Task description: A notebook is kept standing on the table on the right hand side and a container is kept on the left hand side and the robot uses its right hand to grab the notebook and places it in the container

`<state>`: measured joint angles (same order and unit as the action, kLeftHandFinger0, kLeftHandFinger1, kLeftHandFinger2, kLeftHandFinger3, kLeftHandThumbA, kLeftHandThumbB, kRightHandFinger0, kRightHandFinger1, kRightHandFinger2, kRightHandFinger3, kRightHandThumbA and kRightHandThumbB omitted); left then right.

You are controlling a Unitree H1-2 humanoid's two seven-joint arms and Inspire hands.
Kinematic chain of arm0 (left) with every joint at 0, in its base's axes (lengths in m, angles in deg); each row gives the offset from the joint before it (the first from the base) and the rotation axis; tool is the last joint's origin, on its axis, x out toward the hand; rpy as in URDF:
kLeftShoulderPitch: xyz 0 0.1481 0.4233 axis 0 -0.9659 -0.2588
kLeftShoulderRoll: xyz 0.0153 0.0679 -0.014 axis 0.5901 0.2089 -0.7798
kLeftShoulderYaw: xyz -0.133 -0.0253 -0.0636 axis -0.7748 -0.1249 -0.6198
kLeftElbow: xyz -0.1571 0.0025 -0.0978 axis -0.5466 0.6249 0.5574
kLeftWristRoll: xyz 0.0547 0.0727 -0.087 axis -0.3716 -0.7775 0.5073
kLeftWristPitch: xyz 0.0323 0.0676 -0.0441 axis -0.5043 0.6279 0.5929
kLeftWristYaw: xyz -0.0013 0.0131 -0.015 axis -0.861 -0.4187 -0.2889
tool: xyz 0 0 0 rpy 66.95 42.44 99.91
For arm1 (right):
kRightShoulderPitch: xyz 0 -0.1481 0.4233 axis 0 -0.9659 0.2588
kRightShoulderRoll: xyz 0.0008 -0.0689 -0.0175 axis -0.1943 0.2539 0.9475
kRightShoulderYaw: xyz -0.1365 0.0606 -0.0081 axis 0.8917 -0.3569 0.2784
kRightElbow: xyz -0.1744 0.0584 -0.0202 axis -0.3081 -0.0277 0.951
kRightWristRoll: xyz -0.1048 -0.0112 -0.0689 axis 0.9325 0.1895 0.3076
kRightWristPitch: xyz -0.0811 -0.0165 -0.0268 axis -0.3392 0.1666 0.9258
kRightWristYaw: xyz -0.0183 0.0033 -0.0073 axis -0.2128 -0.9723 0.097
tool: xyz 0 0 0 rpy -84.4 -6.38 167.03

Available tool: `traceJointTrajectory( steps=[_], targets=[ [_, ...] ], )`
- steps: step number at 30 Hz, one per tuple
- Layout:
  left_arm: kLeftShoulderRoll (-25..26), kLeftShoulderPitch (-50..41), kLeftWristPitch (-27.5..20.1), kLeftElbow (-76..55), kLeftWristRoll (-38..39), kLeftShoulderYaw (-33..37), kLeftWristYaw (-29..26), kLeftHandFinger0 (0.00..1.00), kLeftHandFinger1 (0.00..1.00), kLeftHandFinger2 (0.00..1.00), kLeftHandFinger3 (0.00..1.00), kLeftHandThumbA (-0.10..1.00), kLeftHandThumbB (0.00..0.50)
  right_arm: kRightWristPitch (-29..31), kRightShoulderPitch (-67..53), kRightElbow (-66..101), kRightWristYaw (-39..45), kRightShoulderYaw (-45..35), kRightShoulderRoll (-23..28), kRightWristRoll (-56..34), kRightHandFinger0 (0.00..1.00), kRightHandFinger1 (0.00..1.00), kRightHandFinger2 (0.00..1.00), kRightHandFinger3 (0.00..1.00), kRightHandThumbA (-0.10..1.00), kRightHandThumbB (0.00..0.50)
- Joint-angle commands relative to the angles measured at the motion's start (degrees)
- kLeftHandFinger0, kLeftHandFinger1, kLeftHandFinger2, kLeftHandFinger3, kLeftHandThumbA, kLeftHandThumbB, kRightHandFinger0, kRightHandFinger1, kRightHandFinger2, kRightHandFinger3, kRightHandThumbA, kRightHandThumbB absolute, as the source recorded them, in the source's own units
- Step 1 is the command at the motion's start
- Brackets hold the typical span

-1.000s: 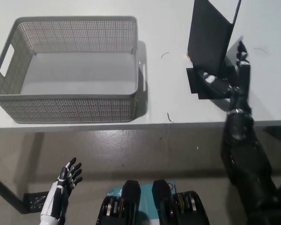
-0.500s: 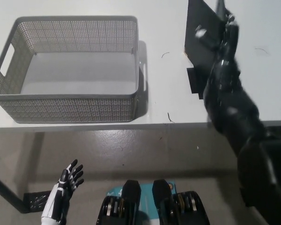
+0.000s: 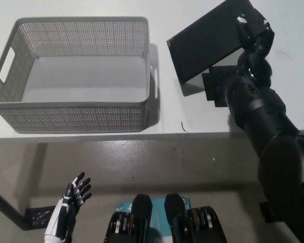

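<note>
Fingers (image 3: pixel 245 23) seemingly around tilted notebook (image 3: pixel 207 43)

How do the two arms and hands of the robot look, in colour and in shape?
The right arm is black all over, thick and rounded, with a glossy shell that narrows toward the wrist. The right hand is black too, with a small white spot near the fingers. The left hand is white on the back, with slim dark fingers and pale marks. No loose cables are visible.
</note>
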<state>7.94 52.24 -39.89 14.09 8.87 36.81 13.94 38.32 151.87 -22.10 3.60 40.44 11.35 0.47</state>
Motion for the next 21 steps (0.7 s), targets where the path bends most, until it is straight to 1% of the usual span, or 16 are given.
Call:
traceJointTrajectory(
  steps=[1, 2, 4, 5, 6, 9, 10, 11, 12, 13, 15, 16, 18, 19, 20, 21],
  targets=[
    [0.43, -0.50, -2.88, -0.72, 0.78, -0.09, 1.04, 1.00, 1.00, 1.00, 1.00, 1.00, 0.251, 3.90, 1.89, 1.20, 3.37, -0.06, 0.95, -3.98, 0.00, 0.19, 0.67, 0.56, -0.10, 0.091],
    [0.32, -0.59, -2.74, -0.55, 1.27, 0.00, 1.46, 1.00, 1.00, 1.00, 1.00, 1.00, 0.261, 4.39, 1.51, 1.28, 3.75, 0.08, 1.05, -4.27, 0.00, 0.20, 0.66, 0.54, -0.10, 0.095],
    [0.21, -0.95, -2.23, -0.98, 1.18, 0.08, 1.39, 1.00, 1.00, 1.00, 1.00, 1.00, 0.257, 4.11, 1.46, 1.62, 3.27, -0.15, 1.12, -5.18, 0.00, 0.19, 0.67, 0.60, -0.10, 0.093],
    [0.20, -1.26, -2.40, -1.07, 1.16, 0.05, 1.35, 1.00, 1.00, 1.00, 1.00, 1.00, 0.249, 3.92, 1.64, 1.74, 2.67, -0.43, 1.20, -5.75, 0.00, 0.16, 0.62, 0.59, -0.10, 0.096],
    [0.21, -1.37, -2.64, -1.01, 1.00, 0.06, 1.28, 1.00, 1.00, 1.00, 1.00, 1.00, 0.246, 4.00, 1.81, 1.99, 2.54, -0.69, 1.31, -6.38, 0.00, 0.15, 0.63, 0.64, -0.10, 0.107],
    [0.20, -1.37, -2.79, -0.88, 0.65, -0.02, 0.93, 1.00, 1.00, 1.00, 1.00, 1.00, 0.262, 5.47, 2.68, 4.05, 4.75, -2.72, 1.97, -9.80, 0.00, 0.09, 0.63, 0.64, -0.10, 0.102],
    [0.27, -1.53, -2.38, -1.02, 0.80, -0.11, 0.94, 1.00, 1.00, 1.00, 1.00, 1.00, 0.272, 4.66, 3.42, 4.90, 5.49, -4.33, 2.41, -11.93, 0.00, 0.13, 0.63, 0.79, -0.10, 0.071],
    [0.32, -1.78, -2.19, -1.20, 1.04, -0.22, 0.99, 1.00, 1.00, 1.00, 1.00, 1.00, 0.270, 3.76, 4.07, 6.26, 6.73, -6.35, 2.77, -14.53, 0.00, 0.15, 0.67, 0.92, -0.10, 0.061],
    [0.36, -1.90, -2.18, -1.27, 1.15, -0.29, 1.03, 1.00, 1.00, 1.00, 1.00, 1.00, 0.269, 3.52, 4.21, 6.73, 7.20, -7.01, 2.78, -15.31, 0.00, 0.17, 0.70, 1.00, -0.10, 0.050],
    [0.59, -1.98, -2.55, -1.15, 1.10, -0.12, 1.38, 1.00, 1.00, 1.00, 1.00, 1.00, 0.229, 1.85, 4.90, 9.85, 8.38, -8.09, 3.31, -17.01, 0.00, 0.19, 0.70, 0.90, -0.10, 0.058],
    [0.74, -2.02, -2.89, -0.85, 0.51, 0.06, 1.30, 1.00, 1.00, 1.00, 1.00, 1.00, 0.218, 0.19, 5.55, 14.56, 8.84, -8.97, 3.31, -18.86, 0.00, 0.17, 0.68, 0.89, -0.10, 0.069],
    [0.53, -1.96, -3.24, -0.26, 0.34, 0.05, 1.05, 1.00, 1.00, 1.00, 1.00, 1.00, 0.203, -1.06, 6.14, 19.20, 8.29, -8.96, 2.74, -19.88, 0.00, 0.09, 0.60, 0.82, -0.10, 0.080],
    [0.37, -1.94, -3.51, 0.02, 1.01, -0.08, 1.32, 1.00, 1.00, 1.00, 1.00, 1.00, 0.192, -3.17, 6.43, 24.46, 6.79, -8.06, 1.90, -20.24, 0.00, 0.04, 0.58, 0.82, -0.10, 0.092],
    [0.47, -1.97, -3.05, -0.12, 1.41, -0.02, 1.70, 1.00, 1.00, 1.00, 1.00, 1.00, 0.196, -4.84, 6.67, 27.91, 5.55, -7.69, 1.19, -20.82, 0.00, 0.04, 0.62, 0.88, -0.10, 0.088],
    [0.46, -2.01, -3.05, -0.14, 0.96, -0.02, 1.37, 1.00, 1.00, 1.00, 1.00, 1.00, 0.209, -5.62, 7.12, 30.05, 5.95, -7.18, 0.73, -21.44, 0.00, 0.01, 0.61, 0.85, -0.10, 0.070],
    [0.46, -2.06, -2.90, -0.30, 0.91, 0.02, 1.37, 1.00, 1.00, 1.00, 1.00, 1.00, 0.212, -6.44, 7.26, 31.69, 5.54, -6.62, 0.39, -21.62, 0.00, 0.01, 0.62, 0.87, -0.10, 0.061]
  ],
)
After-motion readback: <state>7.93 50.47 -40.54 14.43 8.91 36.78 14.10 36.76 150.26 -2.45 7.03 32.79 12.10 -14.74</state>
